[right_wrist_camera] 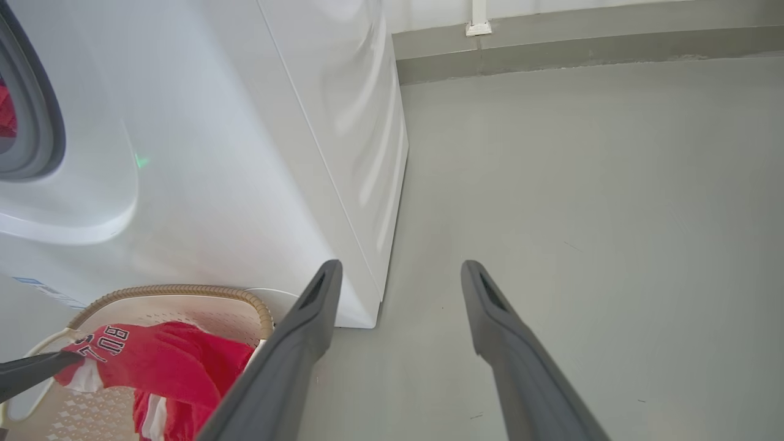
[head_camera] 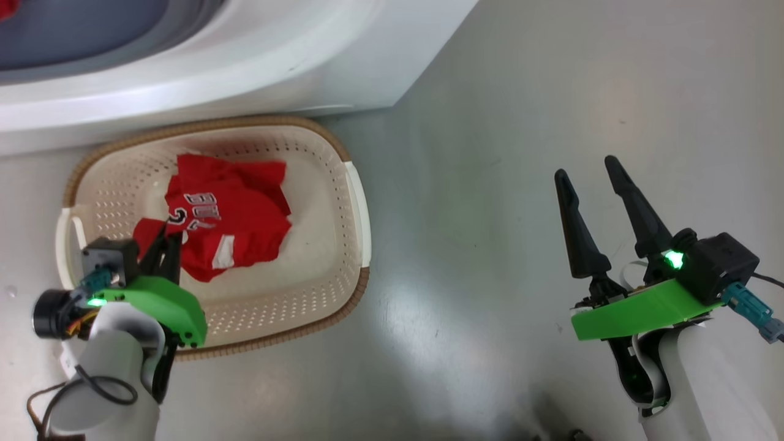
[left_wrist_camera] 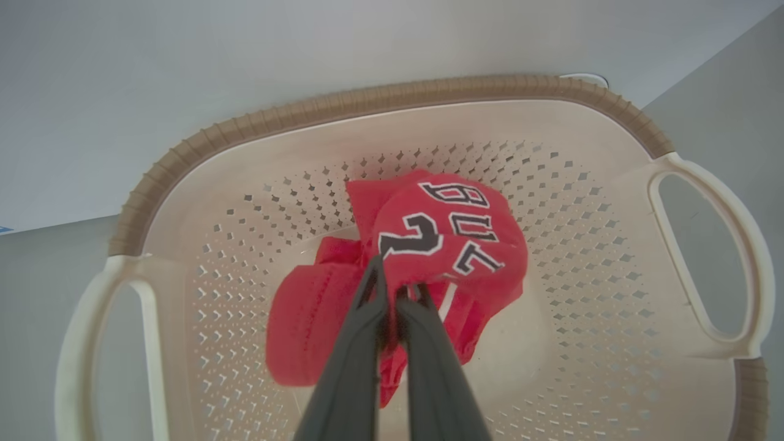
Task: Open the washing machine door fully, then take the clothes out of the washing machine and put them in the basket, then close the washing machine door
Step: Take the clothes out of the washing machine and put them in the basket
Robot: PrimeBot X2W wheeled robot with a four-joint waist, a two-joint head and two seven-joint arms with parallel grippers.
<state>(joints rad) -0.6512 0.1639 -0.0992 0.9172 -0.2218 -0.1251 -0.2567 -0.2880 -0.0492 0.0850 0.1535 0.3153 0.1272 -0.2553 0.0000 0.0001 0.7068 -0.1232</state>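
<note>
Dark fingers of the left claw (left_wrist_camera: 395, 282) fill the foreground of the left wrist view, drawn almost together and pinching a fold of the red clothes (left_wrist_camera: 453, 239), whose white and black lettering faces up. The bundle hangs over the middle of the basket (left_wrist_camera: 392, 101), partly slumped on its perforated bottom, so the drop looks close but the fabric is not yet let go. The main risk, as I judge it, is that the cloth clings to the narrow fingers when they part and gets dragged back up and over the brown rim as the arm lifts; a loose sleeve could also catch on a handle. The basket looks light, so a nudge from the arm could slide it across the floor (head_camera: 520, 122). The right claw (head_camera: 587, 168) hovers well apart to the right, spread wide and holding nothing, above bare floor, out of the way. The washing machine (head_camera: 245, 61) stands just behind the basket, its white front rising close by the far rim, so any lift toward the opening has to clear that curved panel. More red fabric (right_wrist_camera: 6, 113) shows inside the grey-ringed opening in the right wrist view, which suggests there is more unloading to do before the door gets closed.
</note>
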